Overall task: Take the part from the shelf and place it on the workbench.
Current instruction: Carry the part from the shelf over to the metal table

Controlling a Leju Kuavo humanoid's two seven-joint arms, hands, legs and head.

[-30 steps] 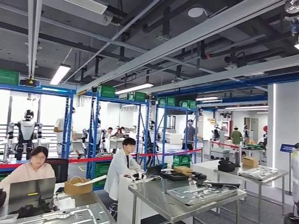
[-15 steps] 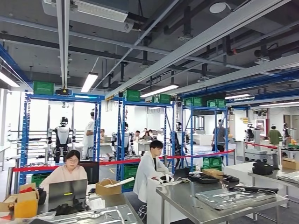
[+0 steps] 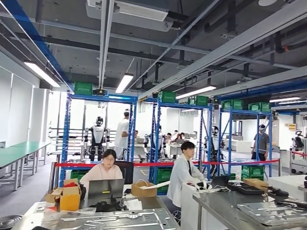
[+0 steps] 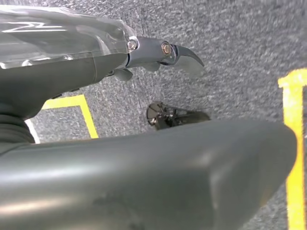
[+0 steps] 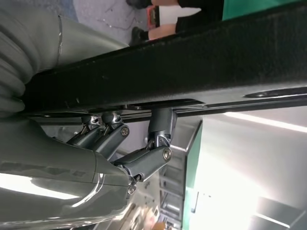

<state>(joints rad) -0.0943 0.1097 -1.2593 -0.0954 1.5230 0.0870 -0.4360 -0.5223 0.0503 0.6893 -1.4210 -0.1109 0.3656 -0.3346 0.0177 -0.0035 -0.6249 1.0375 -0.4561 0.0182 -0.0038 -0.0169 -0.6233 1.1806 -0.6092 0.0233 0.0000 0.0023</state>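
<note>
A workshop hall with blue shelf racks (image 3: 99, 127) carrying green crates (image 3: 83, 87) fills the head view; a red barrier tape (image 3: 145, 164) runs in front of the racks. A steel workbench (image 3: 224, 203) stands at lower right with a flat stamped metal panel (image 3: 271, 212) lying on it. A second metal panel (image 3: 115, 219) lies on the near table at the lower edge. Two people sit at a desk, one behind a laptop (image 3: 106, 189), beside cardboard boxes (image 3: 70, 198).

In the right wrist view the right hand (image 5: 119, 143) presses its dark fingers (image 5: 148, 160) up against the underside of a long black part (image 5: 173, 67), holding it.

In the left wrist view the left hand (image 4: 108, 62) hangs above grey carpet with yellow floor marking (image 4: 295, 143) (whether its fingers are spread or curled cannot be told).
</note>
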